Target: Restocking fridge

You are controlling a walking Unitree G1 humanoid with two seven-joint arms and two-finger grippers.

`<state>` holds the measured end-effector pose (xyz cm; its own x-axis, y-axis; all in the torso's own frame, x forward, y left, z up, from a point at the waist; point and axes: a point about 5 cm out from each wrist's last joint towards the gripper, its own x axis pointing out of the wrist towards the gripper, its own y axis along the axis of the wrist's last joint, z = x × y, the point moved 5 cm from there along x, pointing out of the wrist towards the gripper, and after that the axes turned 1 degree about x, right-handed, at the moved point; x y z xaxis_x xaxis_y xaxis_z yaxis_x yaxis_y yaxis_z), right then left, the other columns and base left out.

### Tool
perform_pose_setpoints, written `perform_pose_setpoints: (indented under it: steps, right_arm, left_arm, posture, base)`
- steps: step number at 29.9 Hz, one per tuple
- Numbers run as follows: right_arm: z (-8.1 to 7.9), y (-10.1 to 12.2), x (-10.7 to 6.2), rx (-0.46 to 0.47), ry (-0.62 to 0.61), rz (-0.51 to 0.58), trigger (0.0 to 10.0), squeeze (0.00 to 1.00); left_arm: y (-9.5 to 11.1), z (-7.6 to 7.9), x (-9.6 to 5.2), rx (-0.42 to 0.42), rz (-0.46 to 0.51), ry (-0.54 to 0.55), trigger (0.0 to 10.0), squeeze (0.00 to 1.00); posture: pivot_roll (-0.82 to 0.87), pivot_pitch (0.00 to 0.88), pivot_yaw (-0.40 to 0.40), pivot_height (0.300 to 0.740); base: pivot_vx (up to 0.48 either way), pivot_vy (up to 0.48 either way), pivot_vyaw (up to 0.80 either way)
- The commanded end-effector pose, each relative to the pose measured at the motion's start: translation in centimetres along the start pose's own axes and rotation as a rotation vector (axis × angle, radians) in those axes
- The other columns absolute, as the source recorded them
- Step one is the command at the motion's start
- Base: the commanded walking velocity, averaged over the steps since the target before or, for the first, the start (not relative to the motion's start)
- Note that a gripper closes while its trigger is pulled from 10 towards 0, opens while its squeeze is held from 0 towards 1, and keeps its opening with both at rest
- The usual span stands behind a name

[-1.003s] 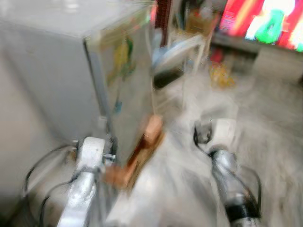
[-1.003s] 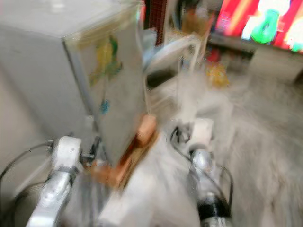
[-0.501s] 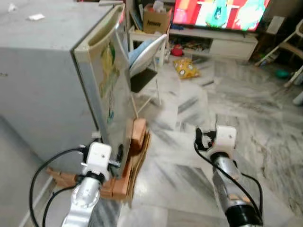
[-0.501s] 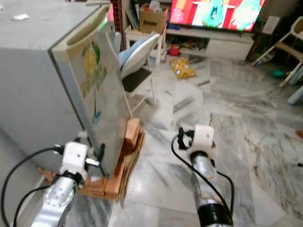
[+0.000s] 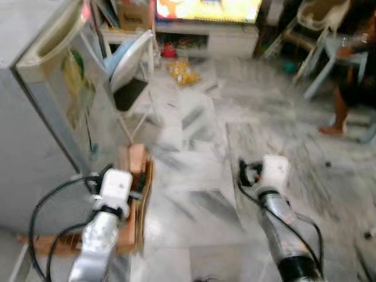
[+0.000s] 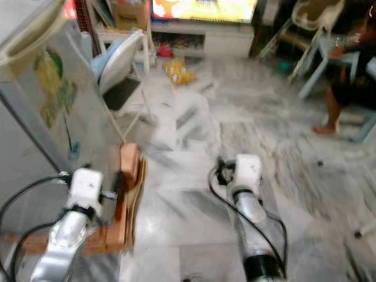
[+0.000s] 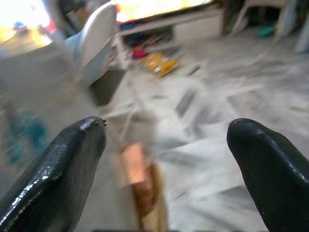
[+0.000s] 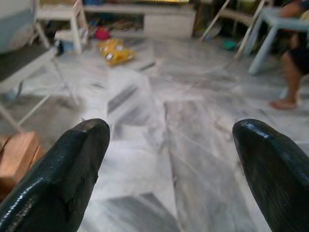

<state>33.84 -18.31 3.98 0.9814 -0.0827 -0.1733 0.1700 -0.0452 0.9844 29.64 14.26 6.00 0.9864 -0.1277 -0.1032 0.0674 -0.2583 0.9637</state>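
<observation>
Left pincer (image 7: 166, 145): fingers spread wide, nothing between them. It is held low, just beside the lower front corner of the fridge (image 5: 41, 111). Right pincer (image 8: 174, 159): fingers spread wide, nothing between them, held low over the marble floor (image 5: 200, 176), well apart from the fridge.

The fridge stands at the robot's left with its door (image 6: 53, 100) shut; colourful stickers show on the door face. It rests on wooden blocks (image 5: 136, 164), with cardboard beside them at its base, near the left pincer.

Beyond the fridge, a folding chair (image 5: 132, 64) with a pale seat back stands just beside the door. Farther on, a yellow packet (image 5: 183, 71) lies on the floor. Behind it, a low white TV unit (image 6: 226, 42) carries a lit screen (image 6: 202, 9).

At the far right, a person (image 6: 352, 76) sits near a pale blue stool (image 8: 273, 36), one bare foot on the floor. The head views are slightly blurred.
</observation>
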Motion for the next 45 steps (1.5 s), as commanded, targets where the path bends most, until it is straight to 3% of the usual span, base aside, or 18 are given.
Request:
perform_pose_setpoints:
  steps: [1,12,16,21,25,29,35,40,45]
  right_arm:
    - [-0.8,0.7,0.3,0.010,0.014,0.021,10.0,0.00]
    - [-0.9,0.6,0.2,0.003,0.018,0.017,10.0,0.00]
    - [-0.8,0.6,0.2,0.001,0.019,0.016,10.0,0.00]
    - [-0.8,0.5,0.1,-0.001,0.020,0.013,10.0,0.00]
    - [-0.7,0.5,0.0,-0.003,0.023,0.011,10.0,0.00]
    - [-0.7,0.4,0.0,-0.005,0.024,0.009,10.0,0.00]
    - [-0.6,0.5,-0.2,-0.010,0.032,0.010,10.0,0.00]
    - [1.0,0.8,-1.2,-0.042,0.017,0.029,10.0,0.00]
    - [1.5,0.8,-2.0,-0.071,0.023,0.039,10.0,0.00]
  left_arm:
    - [-0.8,-0.6,-0.5,0.017,-0.022,0.005,10.0,0.00]
    - [-0.7,-0.3,-0.6,0.012,-0.019,0.005,10.0,0.00]
    - [-1.0,-0.5,-0.5,-0.051,-0.041,0.034,10.0,0.00]
    - [-0.5,-0.8,-0.3,-0.047,-0.020,0.036,10.0,0.00]
    - [-0.4,-0.8,0.2,-0.057,-0.017,0.036,10.0,0.00]
    - [-0.8,-1.0,1.0,-0.135,-0.046,0.077,10.0,0.00]
    - [-0.7,-1.6,1.7,-0.135,-0.044,0.118,10.0,0.00]
    - [-0.3,-3.8,0.3,-0.129,-0.015,0.193,10.0,0.00]
    - [-0.7,-4.1,-1.2,-0.128,-0.025,0.203,10.0,0.00]
  posture:
    - [0.10,0.004,-0.058,0.740]
    - [0.10,0.008,-0.064,0.740]
    - [0.10,0.007,-0.065,0.740]
    - [0.10,0.008,-0.066,0.740]
    - [0.10,0.011,-0.067,0.740]
    - [0.10,0.012,-0.069,0.740]
    - [0.09,0.013,-0.069,0.740]
    - [0.09,0.021,-0.067,0.740]
    - [0.09,0.029,-0.064,0.740]
  base:
    - [0.000,0.281,0.00]
    - [0.000,0.074,0.00]
    - [0.000,0.000,0.00]
    - [0.000,0.000,0.00]
    - [0.000,0.000,0.00]
    - [0.000,0.000,0.00]
    - [0.000,0.000,0.00]
    - [0.000,0.000,0.00]
    - [0.000,0.000,0.00]
